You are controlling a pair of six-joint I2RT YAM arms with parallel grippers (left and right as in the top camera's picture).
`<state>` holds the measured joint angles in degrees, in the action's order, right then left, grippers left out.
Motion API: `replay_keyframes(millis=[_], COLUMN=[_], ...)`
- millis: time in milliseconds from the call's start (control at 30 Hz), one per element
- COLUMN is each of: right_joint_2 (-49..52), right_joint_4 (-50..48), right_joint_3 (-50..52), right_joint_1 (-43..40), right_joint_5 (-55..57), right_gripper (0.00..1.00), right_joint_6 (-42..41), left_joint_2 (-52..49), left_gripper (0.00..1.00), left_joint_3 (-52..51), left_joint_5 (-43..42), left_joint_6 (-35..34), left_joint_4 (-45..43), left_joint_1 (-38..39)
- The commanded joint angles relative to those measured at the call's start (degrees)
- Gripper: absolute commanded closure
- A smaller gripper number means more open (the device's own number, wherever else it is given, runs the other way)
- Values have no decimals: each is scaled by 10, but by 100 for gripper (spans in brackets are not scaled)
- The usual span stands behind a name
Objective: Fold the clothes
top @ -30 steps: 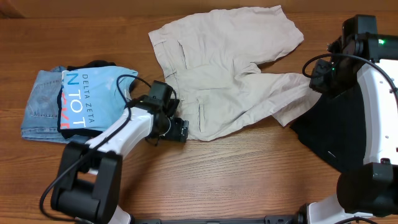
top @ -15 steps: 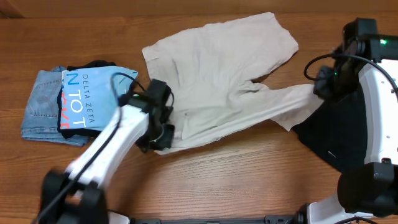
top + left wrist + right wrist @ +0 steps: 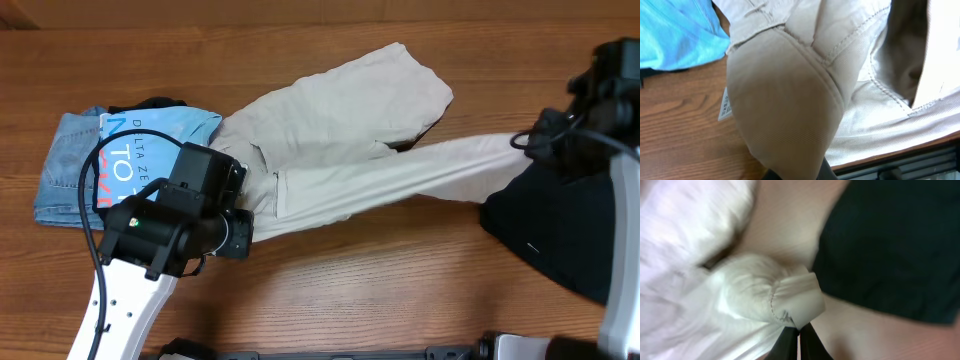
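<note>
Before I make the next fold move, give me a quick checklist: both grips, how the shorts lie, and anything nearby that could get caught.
1. Left claw holding the shorts: ok. The waistband cloth is bunched and draped over it.
2. Right claw holding a leg hem: ok. Its shut tips pinch pale cloth only.
3. Shorts lying flat: not ok. One leg is pulled into a taut strip and the rest is twisted.
4. Black garment free of the right claw: ok. It lies beside the hem, not in the tips.
5. Blue T-shirt clear of the waistband: cannot tell. The two meet edge to edge.
</note>
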<state>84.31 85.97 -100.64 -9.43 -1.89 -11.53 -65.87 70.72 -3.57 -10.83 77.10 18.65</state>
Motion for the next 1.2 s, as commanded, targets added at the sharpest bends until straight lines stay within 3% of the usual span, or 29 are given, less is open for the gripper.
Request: replay_keyframes(millis=[0,167,367,667,733,767,800,833,867,900,1000,1167], right_joint_2=[-2,85,213,368,394,402,407,407,403,399,383,385], right_joint_4=[-86,-202,-345,-608,-649,-657,-657,-648,-638,-622,-540,-329], right_joint_3=[-6,-6,-6,-6,-6,-6,-6,-6,-7,-7,-7,-5], right_joint_1=[-12,15,53,87,92,94,94,89,82,70,30,-6], right_joint_5=[-28,-83,-133,-214,-214,-213,-211,-211,-210,-210,-214,-181], right_gripper=[96,96,96,96,95,79,28,20,18,17,15,18], right_joint_6=[-3,-5,-3,-3,-3,-3,1,17,22,21,21,26], left_joint_2=[3,-26,-121,-290,-324,-334,-338,-337,-334,-332,-314,-298], left_gripper=[96,88,96,94,67,50,25,22,20,10,0,0], left_joint_3=[7,7,7,7,7,7,8,16,28,42,104,209], left_joint_5=[89,94,133,250,250,253,267,274,273,273,264,264], left_joint_6=[-21,-4,12,-62,-66,-66,-73,-81,-82,-85,-85,-84], left_joint_4=[9,-26,-98,-238,-284,-300,-309,-303,-290,-275,-224,-151], left_joint_1=[-12,-12,-12,-51,-53,-53,-53,-54,-55,-55,-55,-58])
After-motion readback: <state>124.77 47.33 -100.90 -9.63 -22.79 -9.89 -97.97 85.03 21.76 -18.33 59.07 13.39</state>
